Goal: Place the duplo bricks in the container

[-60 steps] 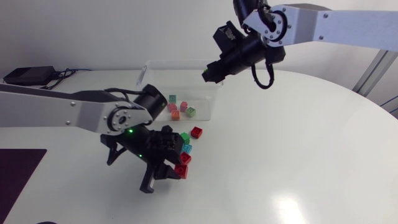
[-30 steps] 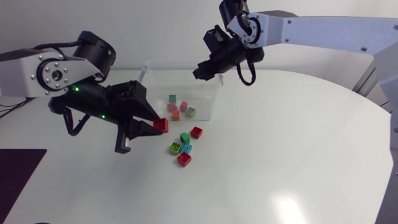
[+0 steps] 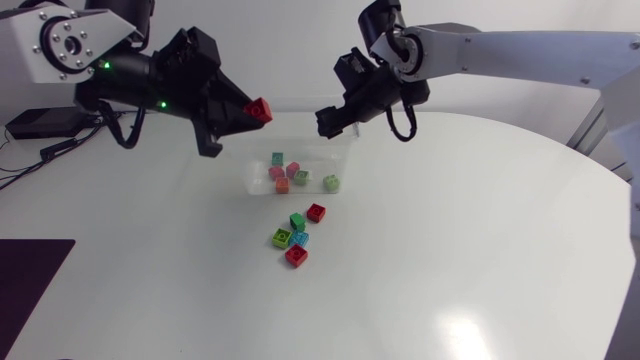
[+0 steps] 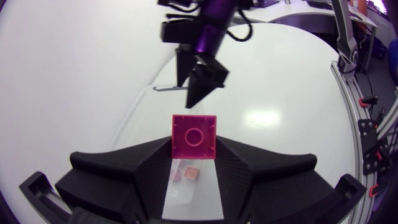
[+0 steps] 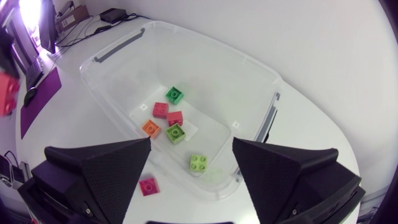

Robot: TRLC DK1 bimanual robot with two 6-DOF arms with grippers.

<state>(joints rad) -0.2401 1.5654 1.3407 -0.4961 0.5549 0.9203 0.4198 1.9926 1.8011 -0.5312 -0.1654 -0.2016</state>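
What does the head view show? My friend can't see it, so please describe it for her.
The left tool holds a red brick up over the clear container, which has several coloured bricks inside. The right tool hangs open over the container's far side. Five more bricks lie on the white table in front of the container.

Wears silver-grey on the long links of the left arm (image 3: 25, 40) and right arm (image 3: 520, 45), black at the joints. Shows a round silver hub (image 3: 62, 45) ringed with dark screws on the left arm. Glows green at two small lights (image 3: 105, 68) on the black left wrist. Carries a black cable (image 3: 405, 130) looped under the right wrist. Ends in a matte black left claw (image 3: 250, 112) and right claw (image 3: 328, 118), each with two broad wedge fingers (image 5: 106, 168), finely textured on the inner faces.
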